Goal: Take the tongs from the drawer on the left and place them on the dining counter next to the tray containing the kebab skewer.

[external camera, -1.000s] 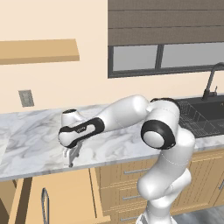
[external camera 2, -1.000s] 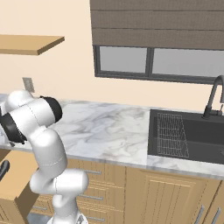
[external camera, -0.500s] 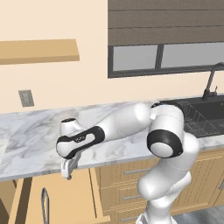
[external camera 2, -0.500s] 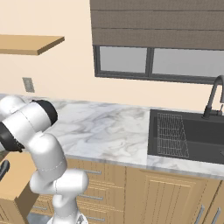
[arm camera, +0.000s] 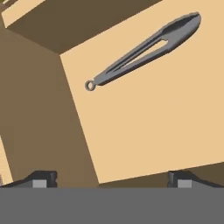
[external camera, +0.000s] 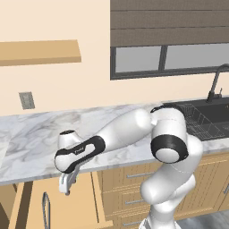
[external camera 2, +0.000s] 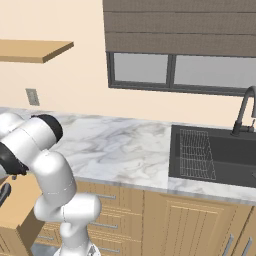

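Note:
The grey metal tongs (arm camera: 144, 48) lie flat and slantwise on the light-wood floor of the open drawer (arm camera: 144, 127), ring end towards the drawer's dark side wall. My gripper (arm camera: 113, 180) hangs above them, open and holding nothing, both fingertips (arm camera: 43, 179) well short of the tongs. In the left base view the gripper (external camera: 67, 182) points down just past the worktop's front edge, over the pulled-out drawer (external camera: 67, 210). The right base view has the drawer (external camera 2: 20, 212) at the lower left, partly behind my arm. The dining counter, tray and kebab skewer are out of view.
A marble worktop (external camera: 31, 143) runs over wooden cabinets (external camera: 129, 188). A dark sink (external camera 2: 215, 155) with a wire rack and a faucet (external camera 2: 245, 112) lies to the right. A wooden wall shelf (external camera: 40, 51) and a wall outlet (external camera: 27, 100) are above the worktop.
My arm has swung forward and down, taking the gripper from above the worktop to below its front edge, over the open drawer. The jaws stayed open.

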